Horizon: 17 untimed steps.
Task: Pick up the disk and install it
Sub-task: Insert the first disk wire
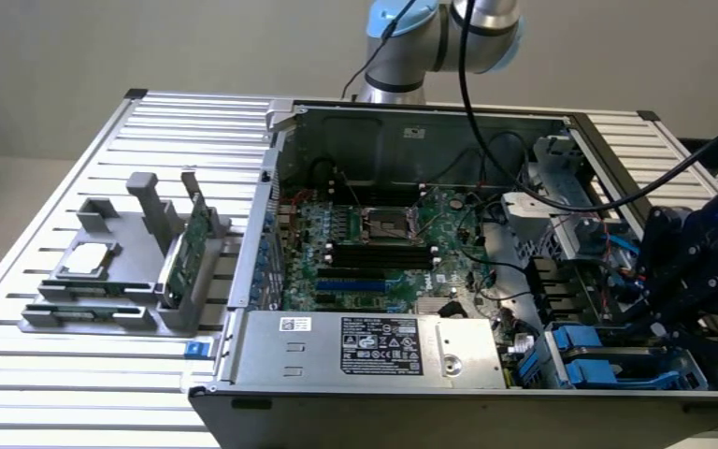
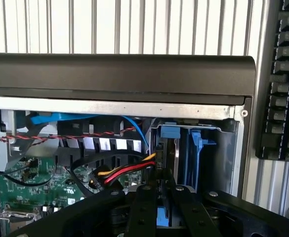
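At the exterior view's right, over the front corner of the open computer case [image 1: 396, 122], the black gripper [image 1: 696, 309] sits low beside the drive bays. Its fingers [image 2: 184, 207] are drawn close together in the wrist view, with a sliver of blue plastic between them; they appear to be closed on the disk [image 2: 162, 217], though only its blue rail edge is visible there. The disk stands on edge, lined up with the bay slot [image 2: 184, 153], which has blue plastic guides and a blue tab at its mouth. How far the disk is seated in the slot cannot be told.

In the exterior view, more blue drive carriers [image 1: 596, 360] sit in the case's near right corner, just below the gripper. The motherboard [image 1: 372, 243] lies flat in the middle of the case, the grey power supply [image 1: 372, 346] along the near wall. Red, yellow and black cables [image 2: 124, 170] run just beside the slot.

On the slatted table [image 1: 85, 374], at the exterior view's left, a grey fixture [image 1: 122, 271] holds a square silver chip [image 1: 89, 259] and an upright green card [image 1: 182, 253], well apart from the case.
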{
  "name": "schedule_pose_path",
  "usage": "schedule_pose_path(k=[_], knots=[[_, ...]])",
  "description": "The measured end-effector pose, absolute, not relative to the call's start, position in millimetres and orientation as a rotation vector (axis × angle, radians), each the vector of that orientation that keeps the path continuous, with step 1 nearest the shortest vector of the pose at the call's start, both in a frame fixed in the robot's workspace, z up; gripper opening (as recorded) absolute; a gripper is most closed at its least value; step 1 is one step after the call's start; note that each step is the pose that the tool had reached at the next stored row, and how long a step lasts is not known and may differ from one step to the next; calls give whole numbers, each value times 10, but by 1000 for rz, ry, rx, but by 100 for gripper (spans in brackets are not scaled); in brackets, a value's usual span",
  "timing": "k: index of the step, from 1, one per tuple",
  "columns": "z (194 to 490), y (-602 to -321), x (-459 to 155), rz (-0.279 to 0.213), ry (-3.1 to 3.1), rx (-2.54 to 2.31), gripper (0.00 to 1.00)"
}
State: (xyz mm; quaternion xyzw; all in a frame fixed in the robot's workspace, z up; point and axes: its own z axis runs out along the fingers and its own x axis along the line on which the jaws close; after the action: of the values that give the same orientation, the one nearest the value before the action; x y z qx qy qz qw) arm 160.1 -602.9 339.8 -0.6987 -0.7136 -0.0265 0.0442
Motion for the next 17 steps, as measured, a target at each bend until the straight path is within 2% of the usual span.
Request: schedule_pose_path(k=[8, 17], knots=[[3385, -6020, 1604, -51, -2172, -2140, 16], [3379, -6019, 1625, -43, -2168, -2144, 16]])
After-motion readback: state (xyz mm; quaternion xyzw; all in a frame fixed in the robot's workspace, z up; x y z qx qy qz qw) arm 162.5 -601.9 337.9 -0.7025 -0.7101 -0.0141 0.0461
